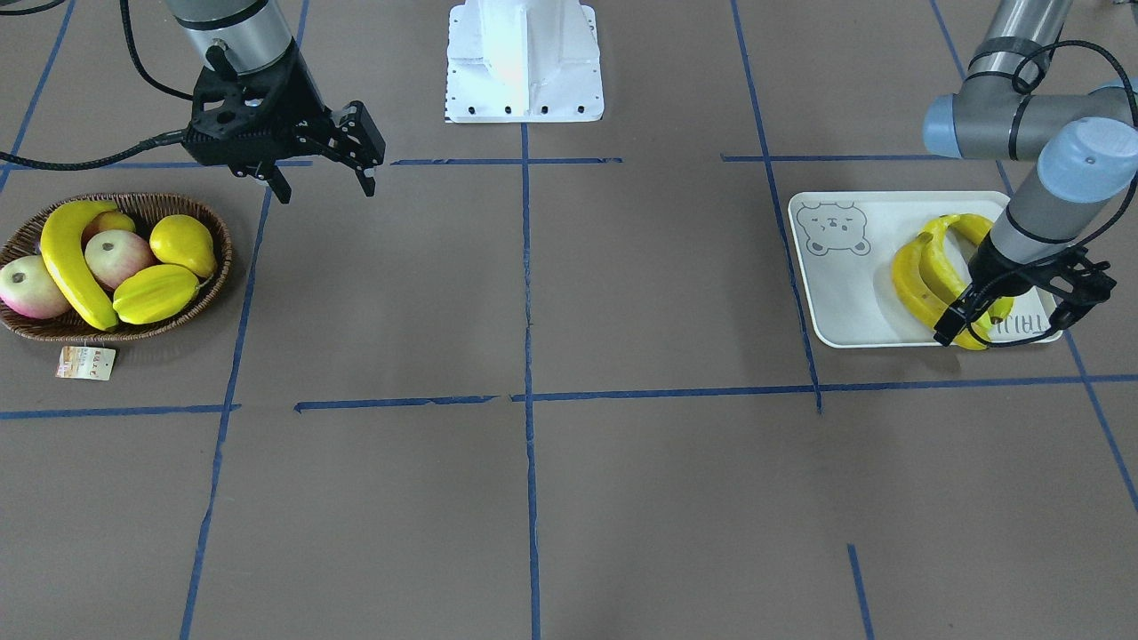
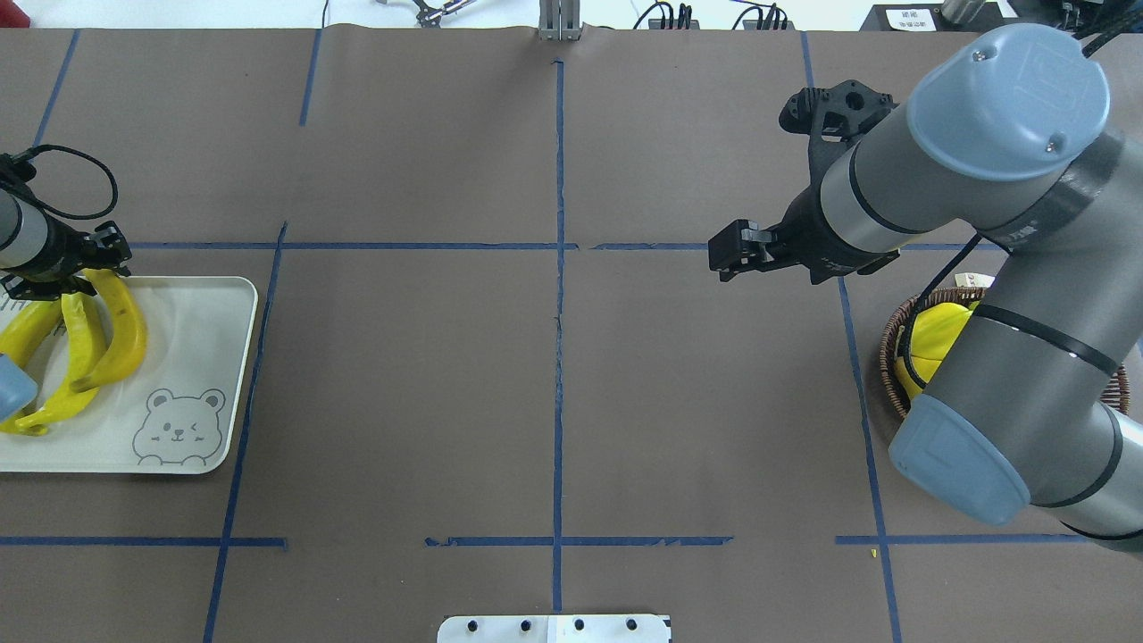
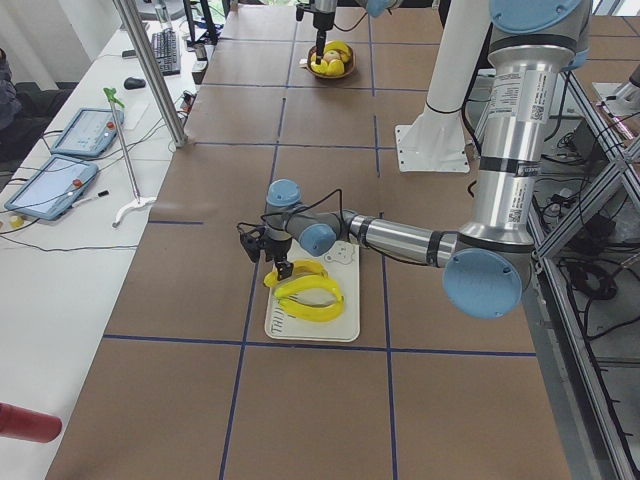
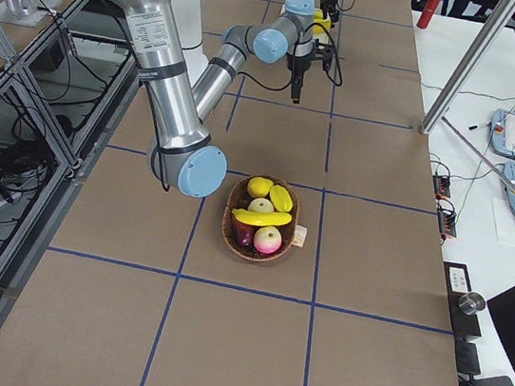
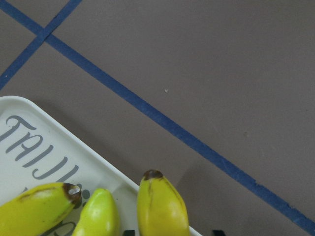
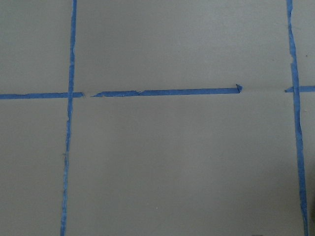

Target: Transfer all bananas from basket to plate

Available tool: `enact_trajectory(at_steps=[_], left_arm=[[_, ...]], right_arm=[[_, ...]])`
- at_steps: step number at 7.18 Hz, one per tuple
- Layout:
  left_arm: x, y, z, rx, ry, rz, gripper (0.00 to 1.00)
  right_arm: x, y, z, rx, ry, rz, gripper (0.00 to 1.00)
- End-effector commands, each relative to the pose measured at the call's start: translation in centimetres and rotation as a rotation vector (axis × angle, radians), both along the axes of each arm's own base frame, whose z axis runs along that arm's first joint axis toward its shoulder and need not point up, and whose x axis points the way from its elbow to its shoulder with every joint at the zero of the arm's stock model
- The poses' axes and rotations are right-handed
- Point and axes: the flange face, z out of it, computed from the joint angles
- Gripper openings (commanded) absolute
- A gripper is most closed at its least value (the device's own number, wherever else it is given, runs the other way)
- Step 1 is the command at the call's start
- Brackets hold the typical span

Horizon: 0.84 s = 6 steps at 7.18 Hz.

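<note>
Front view: one banana (image 1: 73, 258) lies in the basket (image 1: 222, 258), and three bananas (image 1: 929, 276) are on the plate (image 1: 853, 302). The right gripper (image 1: 327, 189) is held spread and empty beside the basket. The left gripper (image 1: 1003, 325) is spread astride a plated banana's end.

Left wrist view: that end overhangs the plate's rim, so it could be dragged off if snagged on withdrawal.
</note>
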Motion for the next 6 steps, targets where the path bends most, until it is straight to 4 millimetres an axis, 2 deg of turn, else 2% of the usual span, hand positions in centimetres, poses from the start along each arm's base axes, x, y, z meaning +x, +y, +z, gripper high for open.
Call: enact_trajectory(at_steps=[1,2,3,4,5,6], left_arm=[[-3.7,0.3,-6.1,0.028,0.115,0.055,1.00],[-3.6,1.5,-10.8,0.028,0.130,0.074,1.00],[-1.9,2.3,-16.5,0.062,0.148,0.112,1.00],[1.4,3.5,-20.7,0.121,0.182,0.176,1.00],[4.5,4.3,-23.2,0.148,0.210,0.223,1.00],[6.1,4.8,-23.9,0.168,0.203,0.233,1.00]], right_arm=[[1.2,-0.1,1.6,-0.017,0.024,0.007,1.00],[2.4,0.4,3.1,-0.019,0.041,0.004,1.00],[4.0,0.4,4.4,0.016,0.061,-0.026,1.00],[5.6,1.0,6.4,0.047,0.096,-0.064,1.00],[8.6,2.4,9.4,0.075,0.139,-0.098,1.00],[10.7,3.5,11.5,0.095,0.160,-0.114,1.00]])
